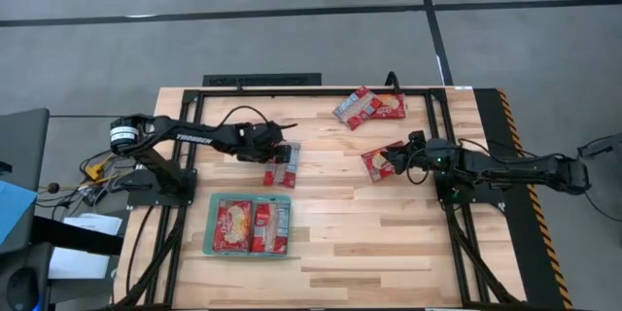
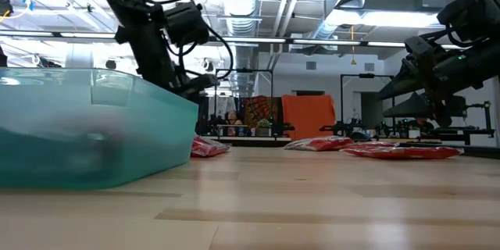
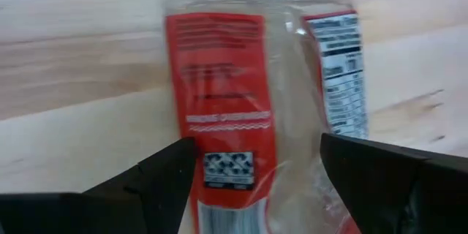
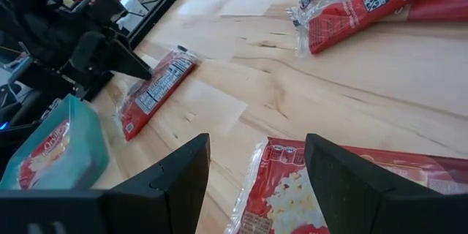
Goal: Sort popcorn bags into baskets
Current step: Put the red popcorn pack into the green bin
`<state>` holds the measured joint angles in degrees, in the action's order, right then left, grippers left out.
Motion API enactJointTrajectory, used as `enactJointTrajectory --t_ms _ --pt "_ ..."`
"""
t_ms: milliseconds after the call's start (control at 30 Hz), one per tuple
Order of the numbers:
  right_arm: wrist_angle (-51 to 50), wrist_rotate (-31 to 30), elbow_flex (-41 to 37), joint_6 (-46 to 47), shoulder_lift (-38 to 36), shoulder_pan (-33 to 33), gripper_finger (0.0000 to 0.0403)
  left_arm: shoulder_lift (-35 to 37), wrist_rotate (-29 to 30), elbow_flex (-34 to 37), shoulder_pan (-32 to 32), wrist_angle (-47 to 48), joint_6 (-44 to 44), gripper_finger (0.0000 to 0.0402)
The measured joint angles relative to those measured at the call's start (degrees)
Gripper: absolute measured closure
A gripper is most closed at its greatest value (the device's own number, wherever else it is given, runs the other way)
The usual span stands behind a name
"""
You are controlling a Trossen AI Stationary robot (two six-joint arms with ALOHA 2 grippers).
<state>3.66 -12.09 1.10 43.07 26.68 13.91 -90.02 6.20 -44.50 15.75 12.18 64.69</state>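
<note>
Right now we are at the pick-up step with the left arm, while the right stays still. Our left gripper [image 1: 279, 153] hovers over a popcorn bag [image 1: 282, 164] lying near the middle of the table, printed back face up; in the left wrist view the fingers [image 3: 157, 179] stand apart on either side of that bag [image 3: 248, 110], not yet closed on it. Our right gripper [image 1: 397, 158] sits at another bag [image 1: 379, 161] toward the table's right half, its fingers [image 4: 175, 175] also spread, the packet [image 4: 307, 190] on the table below and beyond them. We judge the next move for the left arm is to descend, pinch the thin packet by its edge and lift it clear without sliding it across the wood.

Two or three more bags [image 1: 369, 106] lie overlapping near the far edge, well apart from both grippers. The teal basket [image 1: 212, 224] rests near the front-left corner and holds two bags [image 1: 251, 225] lying flat side by side, filling most of its floor, so further packets will probably have to stack on top.
</note>
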Motion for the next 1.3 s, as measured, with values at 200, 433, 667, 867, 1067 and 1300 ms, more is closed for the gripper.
enactJointTrajectory --t_ms 200,433,667,867,1067,1300 --pt "0.0 -0.4 0.0 0.0 0.0 0.0 0.0154 -3.5 -2.6 1.7 0.0 -7.8 -0.7 0.0122" --pt "0.0 -1.5 0.0 0.0 0.0 0.1 0.0154 -9.3 -4.8 1.5 0.0 -13.4 1.1 0.0163" --pt "0.0 -2.6 0.0 0.0 0.0 0.1 0.0154 -10.2 -4.7 1.7 0.0 -13.8 0.5 0.0283" --pt "0.0 -3.4 0.0 0.0 0.0 0.1 0.0154 -10.4 -4.4 1.8 0.0 -14.4 -1.0 0.039" --pt "0.0 -3.4 0.0 0.0 0.0 0.1 0.0154 -10.5 -6.7 2.0 0.4 -20.8 0.1 0.0399" --pt "0.0 -3.5 0.0 0.0 0.0 0.1 0.0154 -6.1 -7.7 2.1 0.4 -23.3 4.7 0.0401"
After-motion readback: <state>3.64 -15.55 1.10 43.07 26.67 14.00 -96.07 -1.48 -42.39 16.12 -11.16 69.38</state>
